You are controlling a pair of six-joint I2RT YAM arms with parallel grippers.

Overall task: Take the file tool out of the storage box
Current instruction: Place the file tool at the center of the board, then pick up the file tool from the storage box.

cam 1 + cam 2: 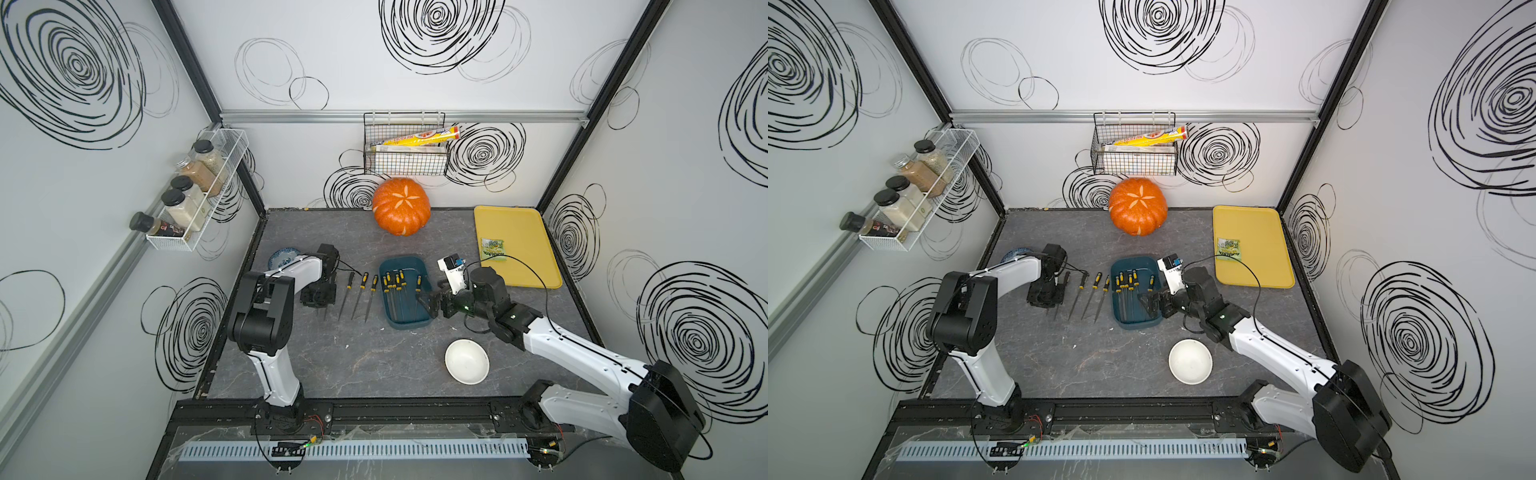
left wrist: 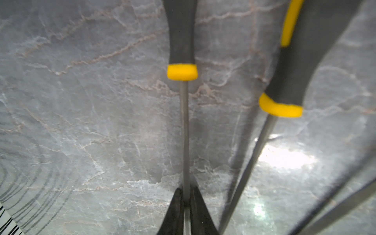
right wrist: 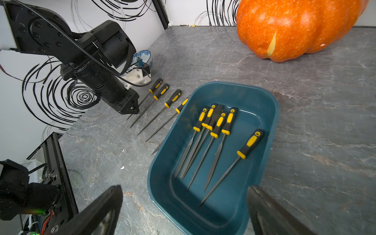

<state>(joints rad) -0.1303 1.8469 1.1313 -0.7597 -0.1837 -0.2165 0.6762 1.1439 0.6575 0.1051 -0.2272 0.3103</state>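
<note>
The dark teal storage box [image 1: 405,323] [image 3: 160,183] sits mid-table with several yellow-and-black file tools [image 3: 216,124] inside, one lying apart [image 3: 251,143]. Several more files [image 1: 363,281] lie in a row on the table left of the box. My left gripper [image 1: 319,305] [image 2: 185,190] is down over the leftmost of these. Its fingers are closed narrowly on that file's thin shaft [image 2: 184,132], which rests on the table. My right gripper [image 1: 428,301] [image 3: 184,189] hangs wide open over the box's near right rim, holding nothing.
An orange pumpkin [image 1: 401,206] stands at the back. A yellow tray [image 1: 523,224] with a green packet [image 1: 493,249] lies at the right. A white bowl [image 1: 466,360] sits in front of the box, and a blue patterned bowl [image 1: 282,257] behind the left arm.
</note>
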